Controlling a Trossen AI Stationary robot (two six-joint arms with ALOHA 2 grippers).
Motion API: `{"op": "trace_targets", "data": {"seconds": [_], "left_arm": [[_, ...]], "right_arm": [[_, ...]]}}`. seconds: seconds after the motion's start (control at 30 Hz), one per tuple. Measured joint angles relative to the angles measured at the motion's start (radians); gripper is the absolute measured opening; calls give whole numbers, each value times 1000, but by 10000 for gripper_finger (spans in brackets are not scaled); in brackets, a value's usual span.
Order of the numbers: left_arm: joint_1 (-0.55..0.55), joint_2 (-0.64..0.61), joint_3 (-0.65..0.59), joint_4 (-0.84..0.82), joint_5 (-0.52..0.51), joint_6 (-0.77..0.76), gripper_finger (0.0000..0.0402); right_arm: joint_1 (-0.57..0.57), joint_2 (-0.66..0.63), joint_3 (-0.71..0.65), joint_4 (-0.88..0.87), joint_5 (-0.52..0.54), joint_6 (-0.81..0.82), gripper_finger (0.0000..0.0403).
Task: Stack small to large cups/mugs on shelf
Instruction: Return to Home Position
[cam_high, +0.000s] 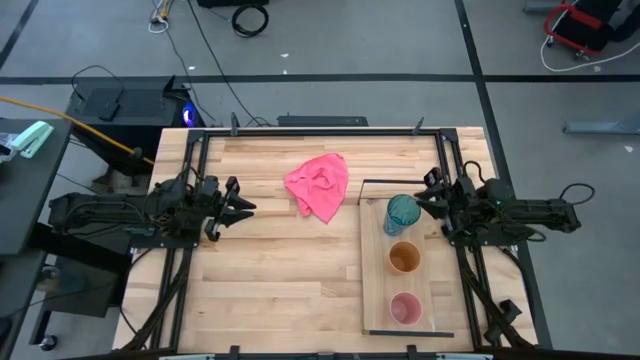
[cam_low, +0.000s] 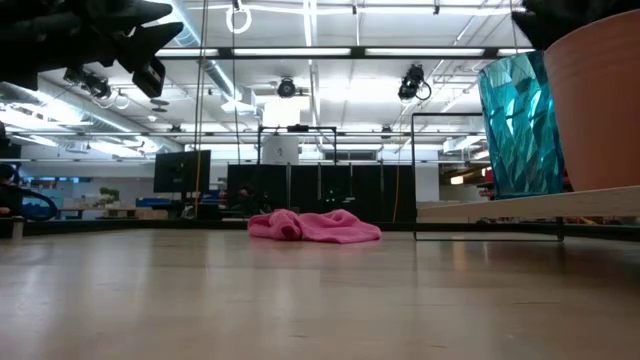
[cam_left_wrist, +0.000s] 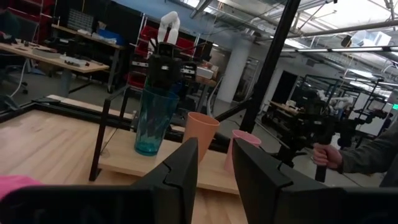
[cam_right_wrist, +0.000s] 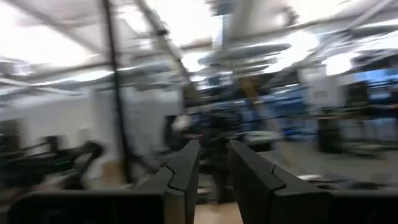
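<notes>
On the shelf (cam_high: 375, 290) the pink cup (cam_high: 405, 308), orange cup (cam_high: 404, 258) and blue cup (cam_high: 402, 213) stand in a row, so I think I just bring the left gripper (cam_high: 240, 197) and right gripper (cam_high: 428, 192), fingers apart and empty, home.

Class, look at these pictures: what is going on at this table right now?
Three cups stand in a row on the shelf: the teal cup, the orange cup and the pink cup, apart, not nested. Neither arm holds anything. The right gripper is open close by the teal cup; the left gripper is open over the table, left of the pink cloth.
</notes>
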Motion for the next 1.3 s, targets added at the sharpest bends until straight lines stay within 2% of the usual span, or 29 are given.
{"op": "trace_targets", "data": {"seconds": [0.13,0.2,0.33,0.57,0.9,1.1,1.3], "left_arm": [[0,0,0,0,0,0,107],[0,0,0,0,0,0,107],[0,0,0,0,0,0,107],[0,0,0,0,0,0,107],[0,0,0,1,0,-3,107],[0,0,0,0,0,-2,107],[0,0,0,0,0,0,107]], "right_arm": [[-20,0,0,-7,182,-47,94],[-44,0,0,-7,208,-79,94],[-122,0,0,-7,218,-105,94],[-343,0,1,-58,211,-35,94],[-593,0,1,-59,178,-39,94],[-735,0,1,-60,219,-45,94],[-878,1,1,-68,214,-3,94]]}}
